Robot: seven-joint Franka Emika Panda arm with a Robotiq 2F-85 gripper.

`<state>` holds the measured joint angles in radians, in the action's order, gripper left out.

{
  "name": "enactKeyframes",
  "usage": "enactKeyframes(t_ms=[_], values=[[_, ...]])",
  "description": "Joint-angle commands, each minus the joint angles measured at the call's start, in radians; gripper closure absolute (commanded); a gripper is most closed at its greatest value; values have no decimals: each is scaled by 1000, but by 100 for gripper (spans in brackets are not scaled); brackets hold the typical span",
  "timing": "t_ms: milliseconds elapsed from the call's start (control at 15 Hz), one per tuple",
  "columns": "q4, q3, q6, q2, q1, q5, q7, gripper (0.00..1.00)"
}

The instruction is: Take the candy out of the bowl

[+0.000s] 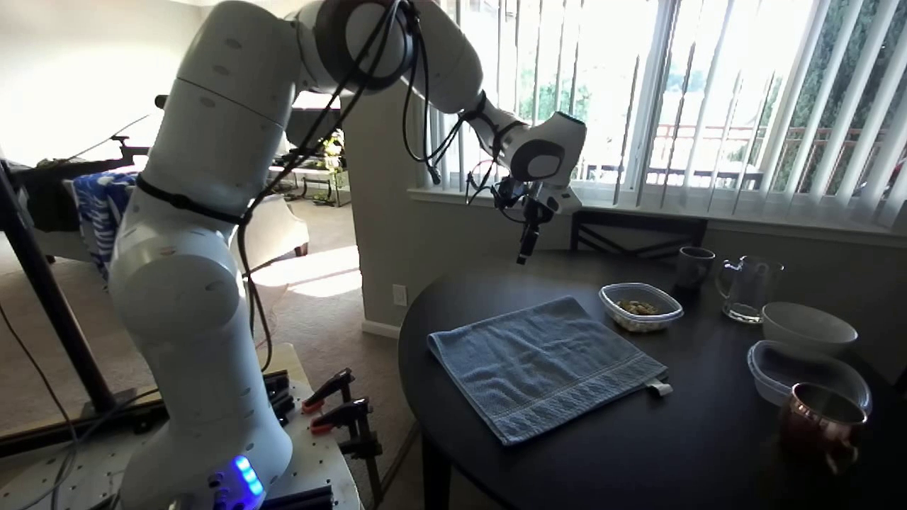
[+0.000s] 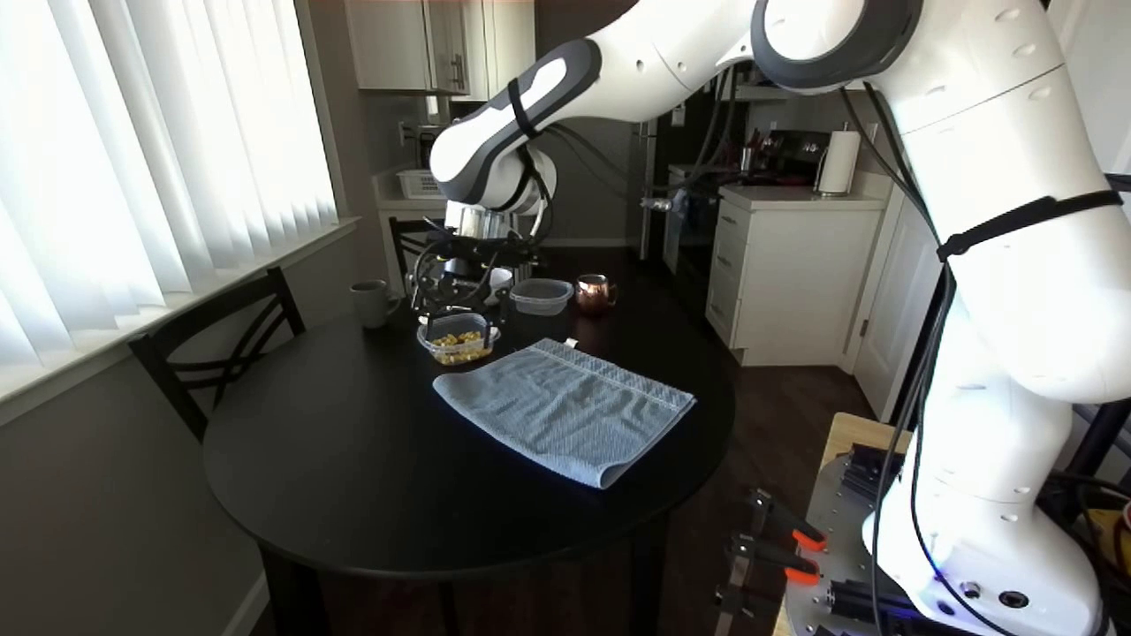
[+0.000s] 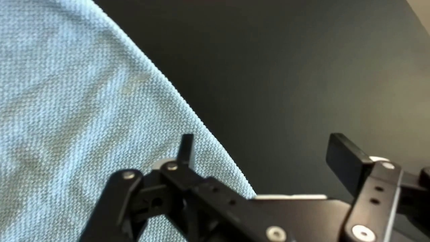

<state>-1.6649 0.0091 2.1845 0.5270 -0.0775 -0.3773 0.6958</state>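
Above towel (image 3: 84, 117) edge and broad tabletop (image 3: 285, 84), claw (image 3: 262, 148) spread apart, candy (image 1: 638, 307) inside bowl (image 1: 664, 301)

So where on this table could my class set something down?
Bare: the tabletop between the blue towel and black chair, and between towel and copper mug. Crowded: from that mug past plastic container and round white bowl to glass beer mug.

"What's beside the round black counter (image 2: 353, 459)?"
"A dark cross-backed chair (image 1: 638, 224), then a bright window (image 1: 653, 92) hung with vertical blinds (image 2: 159, 159)."
"And well apart from the counter?"
"Beige carpet (image 1: 327, 230), one patch (image 1: 324, 276) sunlit."
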Motion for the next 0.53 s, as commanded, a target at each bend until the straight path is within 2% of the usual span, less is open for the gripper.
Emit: enactKeyframes(t_ms=[0,467], values=[[149,-4,55,138,-18,-50,171,0],[286,-25,191,262,-21,-41,488,0]])
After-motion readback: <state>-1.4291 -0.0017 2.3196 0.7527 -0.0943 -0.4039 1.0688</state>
